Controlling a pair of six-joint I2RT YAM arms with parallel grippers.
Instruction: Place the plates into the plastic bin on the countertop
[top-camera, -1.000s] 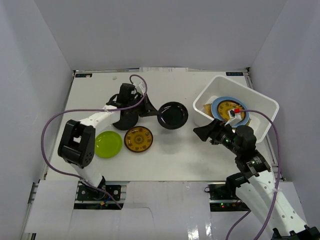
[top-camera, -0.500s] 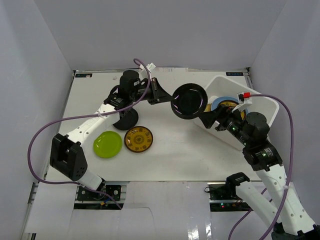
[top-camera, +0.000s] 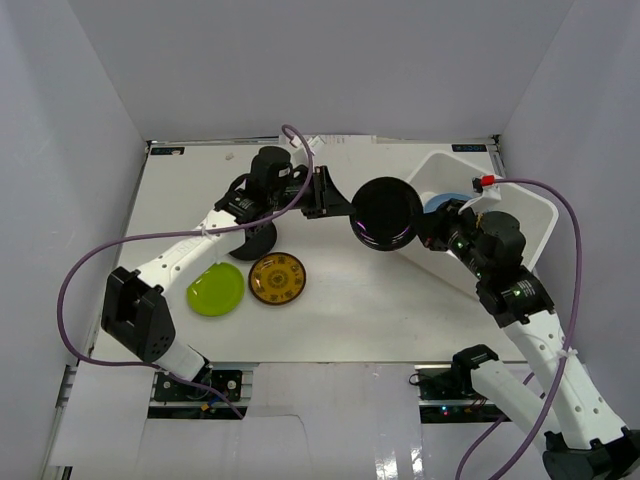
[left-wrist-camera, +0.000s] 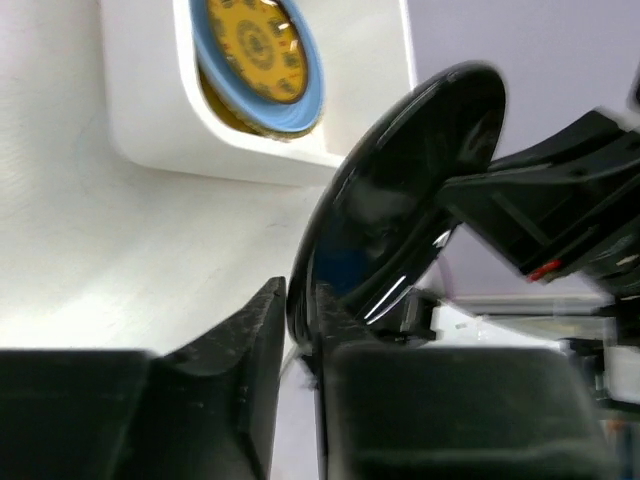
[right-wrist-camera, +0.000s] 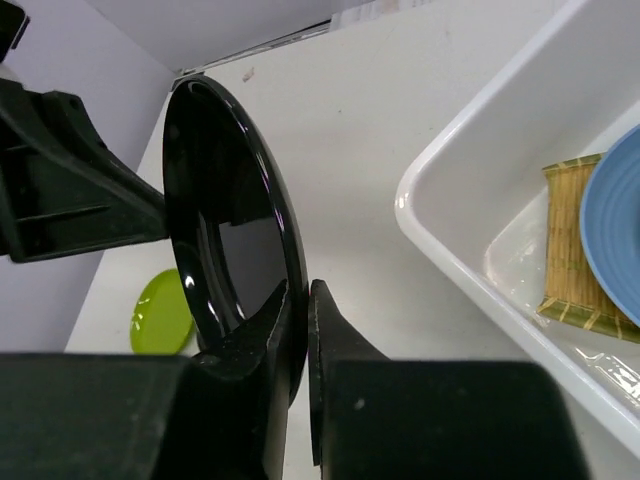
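Observation:
A glossy black plate (top-camera: 386, 212) hangs upright above the countertop (top-camera: 340, 310), between both arms, just left of the plastic bin (top-camera: 520, 195). My right gripper (top-camera: 425, 228) is shut on its rim; the wrist view shows both fingers pinching the plate (right-wrist-camera: 225, 230) at the gripper (right-wrist-camera: 298, 295). My left gripper (top-camera: 345, 205) stands round the opposite rim, its jaws slightly parted and loose about the plate (left-wrist-camera: 400, 200) at the gripper (left-wrist-camera: 300, 300). In the bin (left-wrist-camera: 150, 120) lie a light blue plate (left-wrist-camera: 303, 90), an amber one (left-wrist-camera: 250, 45) on it, and a tan woven one (right-wrist-camera: 565, 240) underneath.
On the countertop lie a lime green plate (top-camera: 215, 289), an amber patterned plate (top-camera: 277, 277) and a second black plate (top-camera: 255, 240) partly under the left arm. White walls close in the sides and back. Purple cables loop beside both arms.
The left arm lifted the black plate off the table and carried it right toward the bin. The right gripper came up, closed on its rim, and the left jaws loosened.

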